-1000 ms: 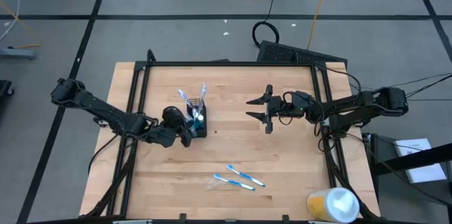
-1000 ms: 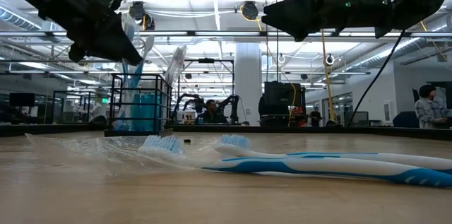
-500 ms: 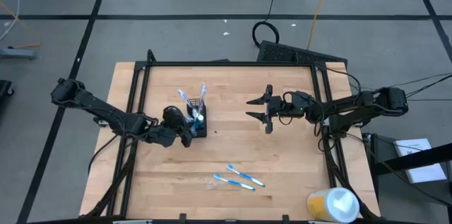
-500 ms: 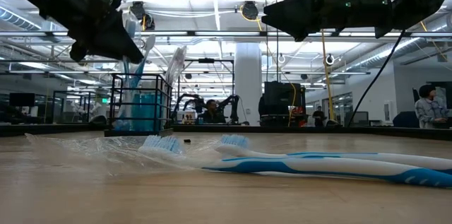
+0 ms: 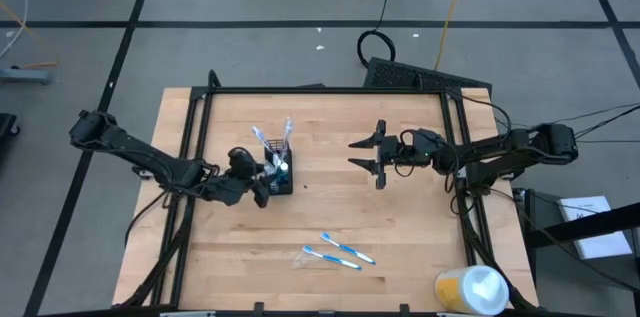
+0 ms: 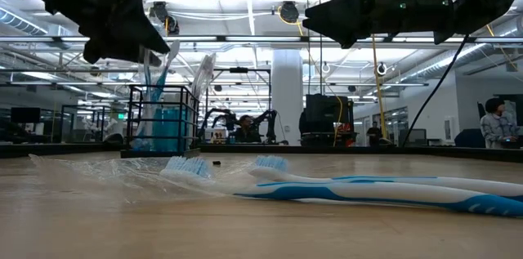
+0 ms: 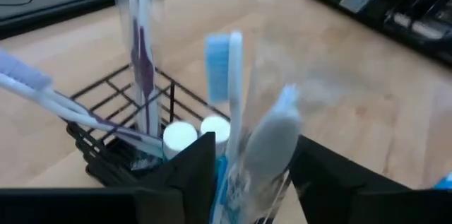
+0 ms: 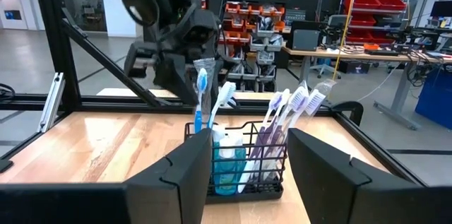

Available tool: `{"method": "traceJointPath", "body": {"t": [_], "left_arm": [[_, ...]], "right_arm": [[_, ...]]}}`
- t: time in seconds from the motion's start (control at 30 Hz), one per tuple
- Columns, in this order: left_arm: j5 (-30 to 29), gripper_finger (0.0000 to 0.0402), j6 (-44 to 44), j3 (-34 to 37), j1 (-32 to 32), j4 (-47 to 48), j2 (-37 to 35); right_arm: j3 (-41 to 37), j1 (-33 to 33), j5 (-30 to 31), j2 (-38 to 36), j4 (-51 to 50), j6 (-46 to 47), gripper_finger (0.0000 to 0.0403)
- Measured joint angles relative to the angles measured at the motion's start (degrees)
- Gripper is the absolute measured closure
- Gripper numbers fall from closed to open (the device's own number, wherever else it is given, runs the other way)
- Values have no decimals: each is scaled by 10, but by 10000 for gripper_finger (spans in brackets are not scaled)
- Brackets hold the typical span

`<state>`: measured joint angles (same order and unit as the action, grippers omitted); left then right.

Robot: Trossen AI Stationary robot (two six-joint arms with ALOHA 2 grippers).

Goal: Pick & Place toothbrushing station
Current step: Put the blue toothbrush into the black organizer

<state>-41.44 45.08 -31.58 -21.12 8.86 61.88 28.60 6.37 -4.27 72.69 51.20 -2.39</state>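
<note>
Watch that wrapped toothbrush (image 7: 244, 146) standing between your left gripper's (image 5: 262, 183) parted fingers – pull away crooked and you'll snag it or tip the black mesh holder (image 5: 279, 177), which sits mid-surface – while the right gripper (image 5: 368, 153) hangs open and empty, well apart.

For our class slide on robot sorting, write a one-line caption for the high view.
Left gripper beside the black mesh holder of toothbrushes, right gripper waiting mid-table, two loose toothbrushes near the front edge.
</note>
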Motion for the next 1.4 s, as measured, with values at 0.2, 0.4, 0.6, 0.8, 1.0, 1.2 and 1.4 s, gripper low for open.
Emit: {"method": "traceJointPath", "body": {"t": [0.2, 0.4, 0.6, 0.8, 1.0, 1.2, 1.4], "left_arm": [[-2, 207, -24, 0, 0, 9, -64], [-2, 206, -65, 0, 0, 8, -125], [-5, 206, -113, 0, 0, 7, -182], [-6, 206, -180, 0, 0, 3, -237], [-6, 206, -271, 0, 0, -35, -274], [-11, 206, -375, 0, 0, -64, -301], [-77, 206, -422, 0, 0, -65, -304]], "right_arm": [[0, 0, 0, 0, -1, 0, 227], [0, 0, 0, 0, -1, 2, 227], [0, 0, 0, 0, -1, 2, 227], [0, 0, 0, 0, -1, 2, 227], [0, -13, -4, 0, 9, 34, 227], [0, -49, -5, 0, 12, 33, 226], [0, -104, -5, 0, 4, 33, 226]]}}
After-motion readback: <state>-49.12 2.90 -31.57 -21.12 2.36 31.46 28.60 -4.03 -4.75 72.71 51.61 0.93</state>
